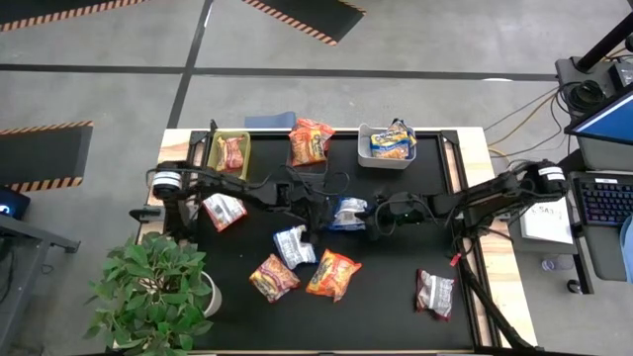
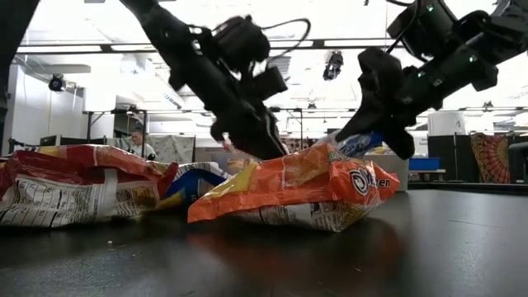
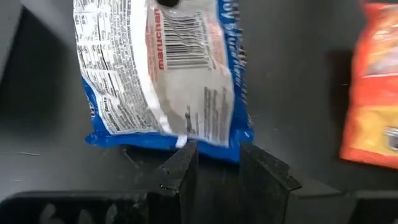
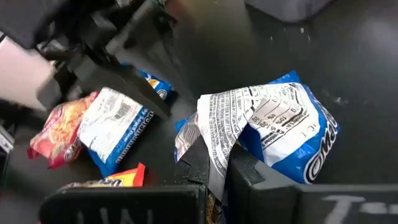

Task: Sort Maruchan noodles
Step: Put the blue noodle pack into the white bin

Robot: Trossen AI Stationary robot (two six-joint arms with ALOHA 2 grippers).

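Maruchan packets lie scattered on the black mat. My right gripper [image 1: 371,218] [image 4: 217,165] is shut on a blue packet [image 1: 348,213] [image 4: 273,134] at mid-table. My left gripper [image 1: 318,220] [image 3: 214,155] is open, its fingers flanking the blue edge of a second blue packet [image 3: 161,74] [image 1: 295,245] that lies face-down with its barcode up; whether they touch it I cannot tell. Two orange packets [image 1: 333,274] [image 1: 275,277] rest flat nearer the near edge. Silver-and-red packets [image 1: 224,211] [image 1: 433,293] lie to the left and at the near right. My right gripper pinches the blue packet by its crumpled, folded-over end [image 4: 214,146] between the two fingers [image 4: 249,171]. It comes in from the table's right, slanting down. The rest of the packet sticks out past the fingertips toward the left arm. Whether it is clear of the mat I cannot tell.
Along the far edge stand a green bin [image 1: 243,158] holding a red packet, an orange packet [image 1: 310,143] at the middle, and a white bin [image 1: 364,138] with blue-and-yellow packets. A potted plant [image 1: 153,292] sits at the near left corner. The two grippers are close together.
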